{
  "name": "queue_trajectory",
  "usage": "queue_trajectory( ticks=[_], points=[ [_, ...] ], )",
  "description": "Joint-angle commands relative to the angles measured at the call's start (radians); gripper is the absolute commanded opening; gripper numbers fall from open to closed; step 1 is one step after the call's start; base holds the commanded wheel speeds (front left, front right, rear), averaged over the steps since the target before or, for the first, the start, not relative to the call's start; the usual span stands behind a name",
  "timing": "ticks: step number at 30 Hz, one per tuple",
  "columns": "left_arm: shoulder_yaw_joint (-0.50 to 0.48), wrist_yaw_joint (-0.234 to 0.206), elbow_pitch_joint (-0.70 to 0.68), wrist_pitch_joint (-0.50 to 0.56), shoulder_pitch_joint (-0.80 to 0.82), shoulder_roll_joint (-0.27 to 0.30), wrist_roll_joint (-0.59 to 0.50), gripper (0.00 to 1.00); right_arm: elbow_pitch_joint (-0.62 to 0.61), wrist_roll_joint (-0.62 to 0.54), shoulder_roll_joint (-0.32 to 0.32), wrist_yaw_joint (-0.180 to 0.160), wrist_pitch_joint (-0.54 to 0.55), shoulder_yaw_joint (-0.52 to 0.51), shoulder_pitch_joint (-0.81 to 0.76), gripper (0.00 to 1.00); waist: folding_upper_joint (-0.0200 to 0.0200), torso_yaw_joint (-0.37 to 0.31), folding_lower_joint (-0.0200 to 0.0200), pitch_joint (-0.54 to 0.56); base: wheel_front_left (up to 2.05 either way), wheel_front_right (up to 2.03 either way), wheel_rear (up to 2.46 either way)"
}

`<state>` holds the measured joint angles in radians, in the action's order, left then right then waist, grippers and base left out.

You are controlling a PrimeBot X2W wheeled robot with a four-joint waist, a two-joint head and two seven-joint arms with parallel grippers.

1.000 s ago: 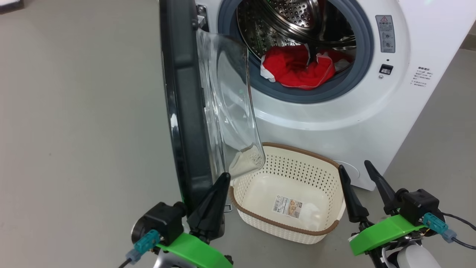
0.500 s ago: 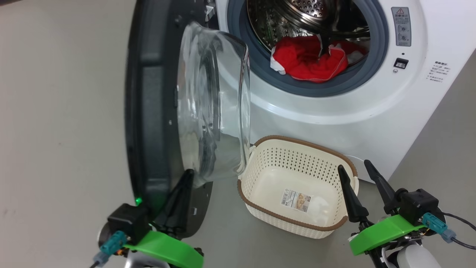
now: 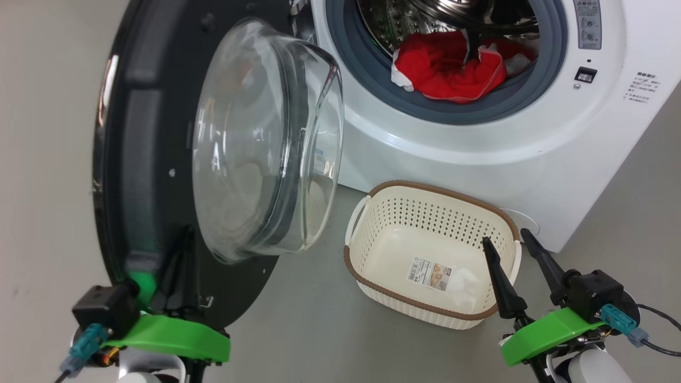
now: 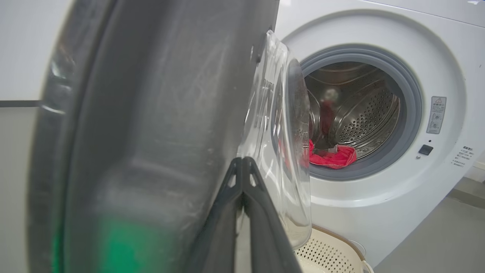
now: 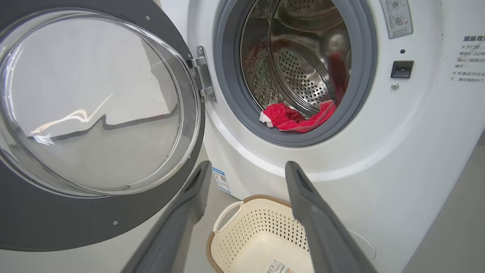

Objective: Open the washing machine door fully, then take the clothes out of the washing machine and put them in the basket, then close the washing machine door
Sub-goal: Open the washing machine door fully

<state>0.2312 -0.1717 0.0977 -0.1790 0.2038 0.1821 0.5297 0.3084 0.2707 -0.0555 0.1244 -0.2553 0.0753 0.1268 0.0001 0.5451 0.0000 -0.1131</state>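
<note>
While left gripper, fingers pinched together and holding nothing, lies against the door low on its inner face (glossy black rim, clear bulging glass), right gripper gapes empty beside the perforated cream basket. Soft red clothes sit up and ahead at the lip of the drum, heap lying crosswise. Right arm is nearer.

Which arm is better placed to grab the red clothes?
Right. The right end effector is open and empty, aimed at the clothes; the left end effector is shut at the washing machine door.
</note>
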Motion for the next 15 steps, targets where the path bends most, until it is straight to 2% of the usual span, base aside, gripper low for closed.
queue_trajectory(
  ticks=[1, 15],
  points=[
    [-0.061, -0.016, -0.008, -0.015, 0.026, 0.037, 0.010, 0.00, -0.021, -0.012, -0.010, 0.006, -0.006, 0.026, 0.030, 1.00, -0.0001, 0.001, 0.0000, -0.009, 0.00, 0.00, 0.00],
    [-0.154, -0.048, 0.121, -0.062, 0.087, 0.061, 0.021, 0.00, -0.030, -0.021, -0.047, 0.006, -0.006, 0.043, 0.035, 1.00, -0.0001, -0.009, 0.0000, -0.047, 0.00, 0.00, 0.00]
  ],
)
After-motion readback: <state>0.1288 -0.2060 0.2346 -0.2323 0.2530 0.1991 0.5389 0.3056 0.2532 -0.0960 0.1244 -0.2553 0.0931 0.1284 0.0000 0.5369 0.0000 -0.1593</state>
